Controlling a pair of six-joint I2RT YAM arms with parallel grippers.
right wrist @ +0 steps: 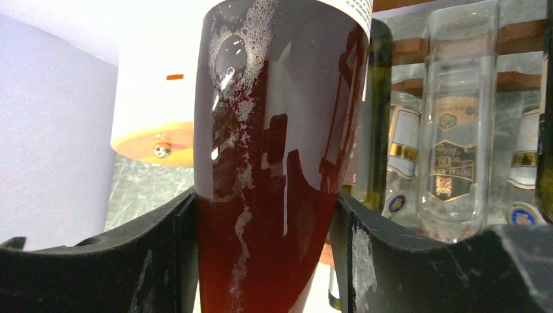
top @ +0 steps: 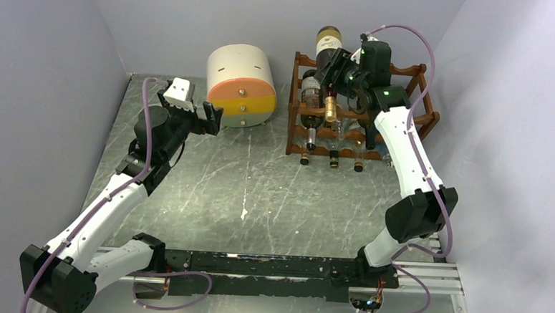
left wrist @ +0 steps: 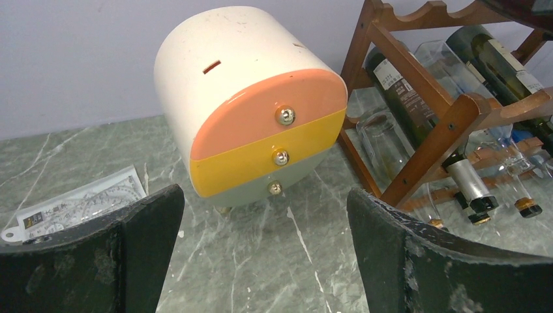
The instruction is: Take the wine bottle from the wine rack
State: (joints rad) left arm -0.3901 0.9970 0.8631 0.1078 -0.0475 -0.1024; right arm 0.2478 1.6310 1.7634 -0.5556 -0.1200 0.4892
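Observation:
The dark wine bottle with a cream label sits tilted over the top back of the dark wooden wine rack. My right gripper is shut on it. In the right wrist view the bottle, half full of red liquid with foam, fills the space between both black fingers, which press its sides. My left gripper is open, above the table in front of the drawer unit. In the left wrist view its jaws stand wide apart with nothing between them.
A cream, orange and yellow drawer unit stands left of the rack. Several other bottles lie in the rack, some of clear glass. A printed sheet lies on the grey marbled table. Walls close in on three sides.

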